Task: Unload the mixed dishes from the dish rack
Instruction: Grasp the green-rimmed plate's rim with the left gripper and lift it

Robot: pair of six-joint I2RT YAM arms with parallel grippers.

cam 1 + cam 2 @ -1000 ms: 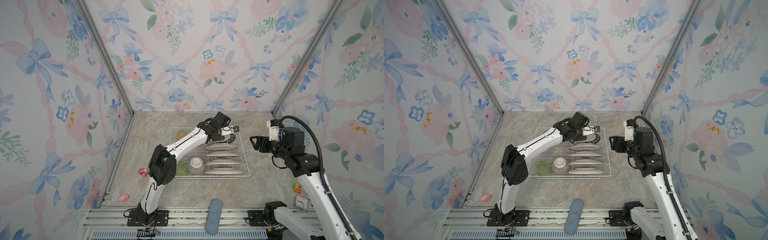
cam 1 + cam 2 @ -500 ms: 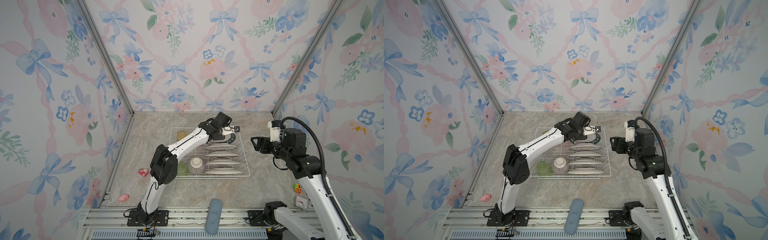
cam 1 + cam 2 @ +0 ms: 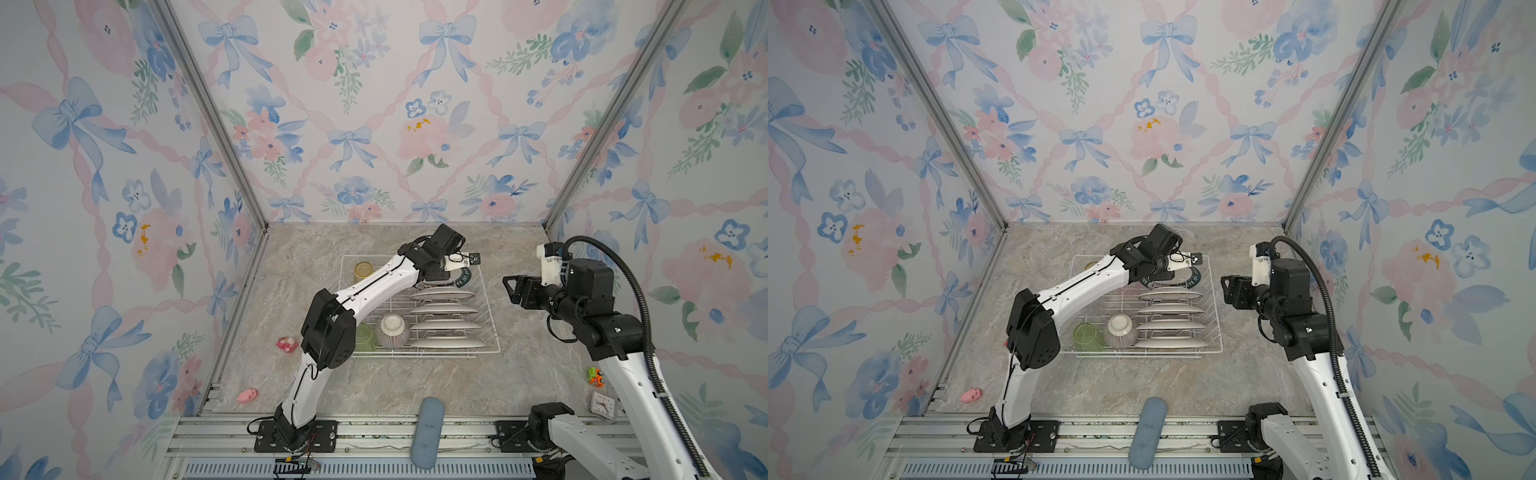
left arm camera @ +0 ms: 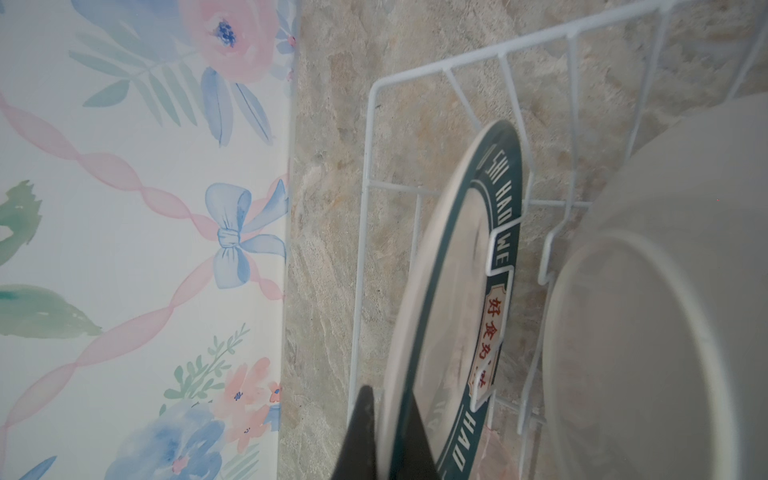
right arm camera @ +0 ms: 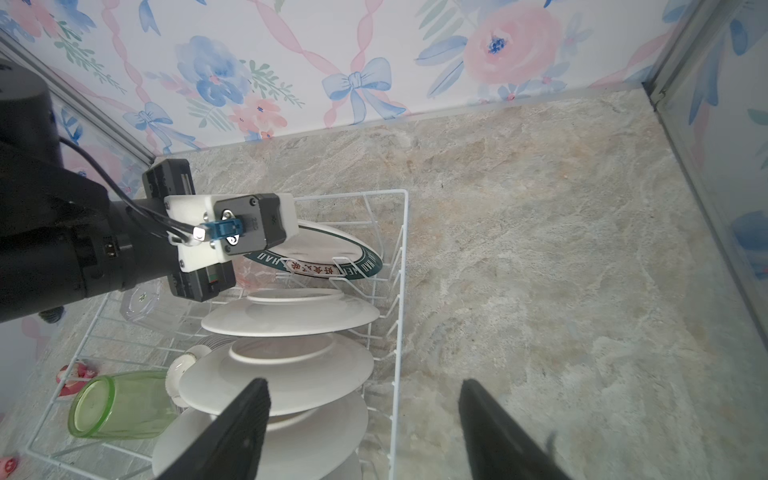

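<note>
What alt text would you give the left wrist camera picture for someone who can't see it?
Two dark fingers pinch the edge of a dark-rimmed plate in a white wire dish rack. Another plate, white underside showing, looms beside it, floral wallpaper beyond.

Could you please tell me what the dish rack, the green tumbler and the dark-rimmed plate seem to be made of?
Dish rack: likely metal wire coated white, given its thin rigid grid. Green tumbler: translucent plastic or glass, see-through walls. Dark-rimmed plate: glazed ceramic or melamine, smooth with printed lettering.
</note>
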